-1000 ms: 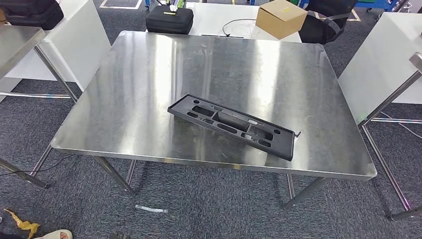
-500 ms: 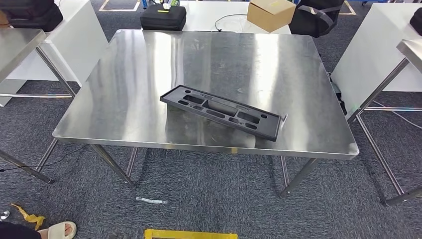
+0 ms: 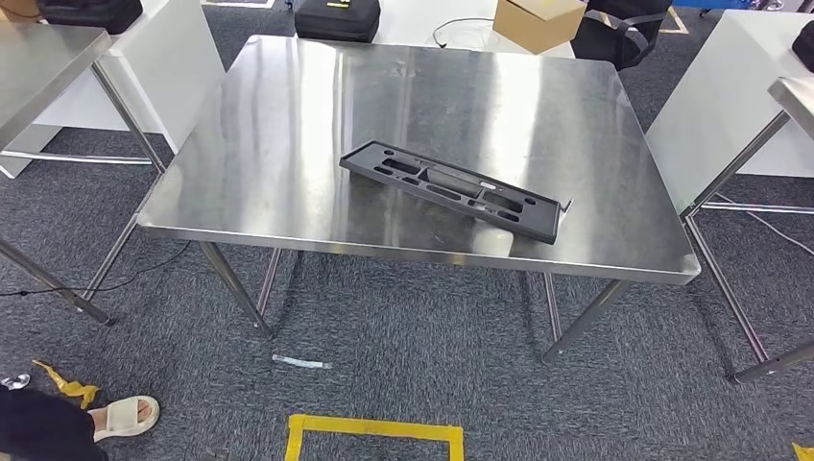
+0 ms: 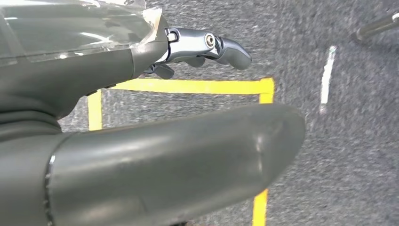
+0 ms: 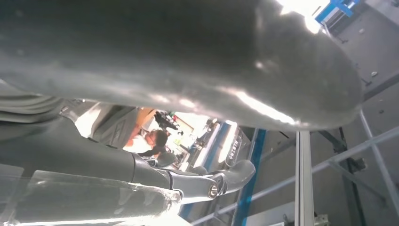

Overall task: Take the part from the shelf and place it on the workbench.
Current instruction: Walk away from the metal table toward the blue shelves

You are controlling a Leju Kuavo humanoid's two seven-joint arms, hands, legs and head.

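The part (image 3: 451, 190), a long black plastic plate with several cut-outs, lies flat on the steel workbench (image 3: 288, 115), near its front right. No hand touches it. My left hand (image 4: 155, 141) hangs over grey carpet and a yellow tape line (image 4: 188, 86), its fingers (image 4: 207, 44) stretched out with nothing in them. My right hand (image 5: 164, 70) is seen from close behind, with the thumb and the fingers (image 5: 221, 181) apart and nothing between them.
A second steel table (image 3: 38, 48) stands at the left and another bench (image 3: 797, 91) at the right. Behind are a cardboard box (image 3: 538, 19) and a black case (image 3: 336, 17). A person's sandalled foot (image 3: 125, 416) and a yellow tape square (image 3: 374, 427) are on the carpet.
The whole head picture has shifted: the workbench sits farther off and more floor, with the yellow tape, has come into view. The part lies on the bench as before.
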